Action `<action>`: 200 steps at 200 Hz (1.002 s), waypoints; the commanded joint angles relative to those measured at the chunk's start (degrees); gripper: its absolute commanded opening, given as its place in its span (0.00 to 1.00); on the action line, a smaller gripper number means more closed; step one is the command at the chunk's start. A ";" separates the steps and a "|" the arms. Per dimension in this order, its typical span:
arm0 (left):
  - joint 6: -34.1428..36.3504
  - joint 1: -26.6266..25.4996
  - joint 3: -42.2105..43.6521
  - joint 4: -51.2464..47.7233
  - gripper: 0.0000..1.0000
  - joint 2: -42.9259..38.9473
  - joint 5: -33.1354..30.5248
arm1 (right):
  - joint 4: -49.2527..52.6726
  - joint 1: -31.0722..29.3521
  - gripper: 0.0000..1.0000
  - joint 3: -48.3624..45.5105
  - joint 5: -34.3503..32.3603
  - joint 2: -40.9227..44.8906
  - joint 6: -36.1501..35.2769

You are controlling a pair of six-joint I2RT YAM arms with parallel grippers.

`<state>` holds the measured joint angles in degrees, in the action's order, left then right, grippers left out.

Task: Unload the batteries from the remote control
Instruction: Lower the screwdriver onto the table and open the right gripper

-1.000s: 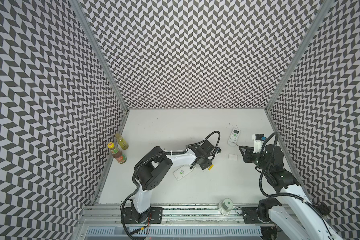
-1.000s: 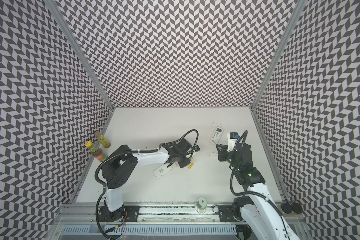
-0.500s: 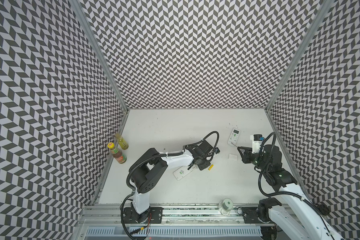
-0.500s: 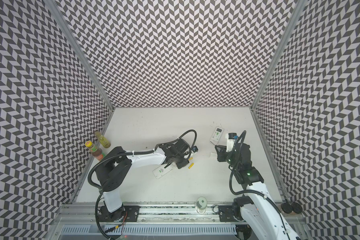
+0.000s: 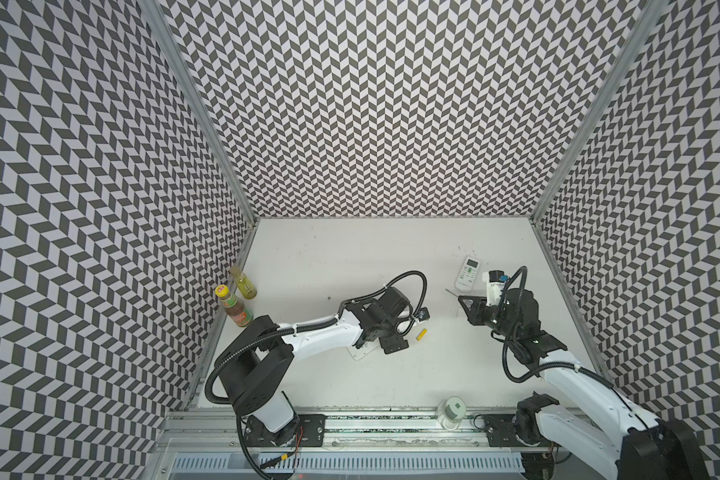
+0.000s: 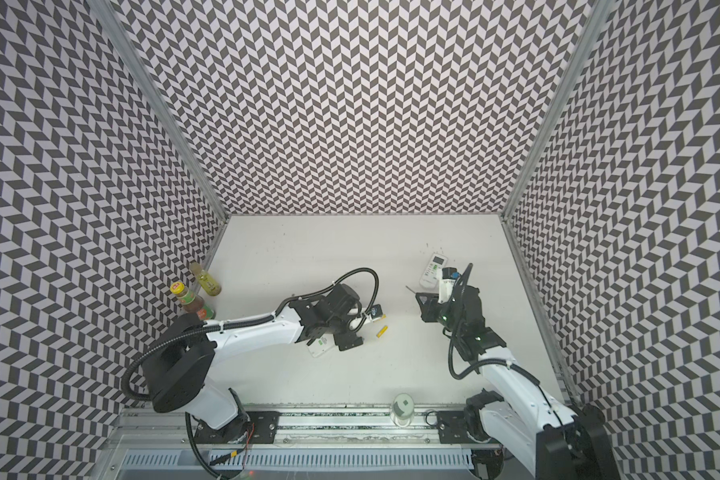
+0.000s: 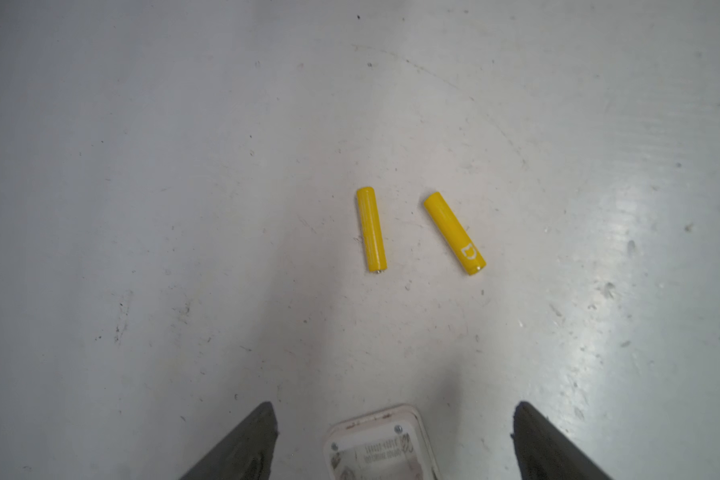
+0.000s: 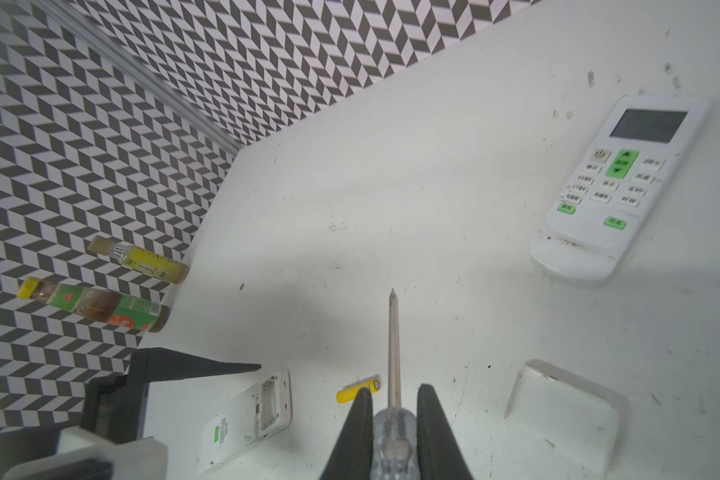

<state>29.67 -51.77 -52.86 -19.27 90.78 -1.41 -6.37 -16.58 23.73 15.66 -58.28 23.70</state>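
You have a scuffed white tabletop. Near its middle lies a white plastic remote control, face down with its battery bay uncovered. Just beyond its end two bright yellow cylinder cells lie flat, close but apart: a plain yellow battery and a logo-marked yellow battery. Towards your back right a white air-conditioner remote with green buttons lies face up, with a curved white plastic cover near it. By the left wall stand a brown-sauce bottle with a yellow cap and a smaller yellow-liquid bottle.
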 commanded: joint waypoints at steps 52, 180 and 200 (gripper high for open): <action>7.90 2.72 8.11 1.74 1.00 -6.74 -2.15 | -16.28 -4.82 0.00 0.59 -9.71 -12.18 5.31; 2.42 12.40 12.48 -1.64 1.00 -9.95 11.90 | -25.57 -9.74 0.11 0.27 -18.21 -25.46 7.41; 3.12 12.47 13.10 -0.80 1.00 -10.36 11.84 | -25.26 -10.20 0.13 0.19 -18.58 -25.69 6.36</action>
<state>33.10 -39.59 -40.53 -20.40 80.99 8.73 -27.70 -26.11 23.73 -0.40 -83.40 30.28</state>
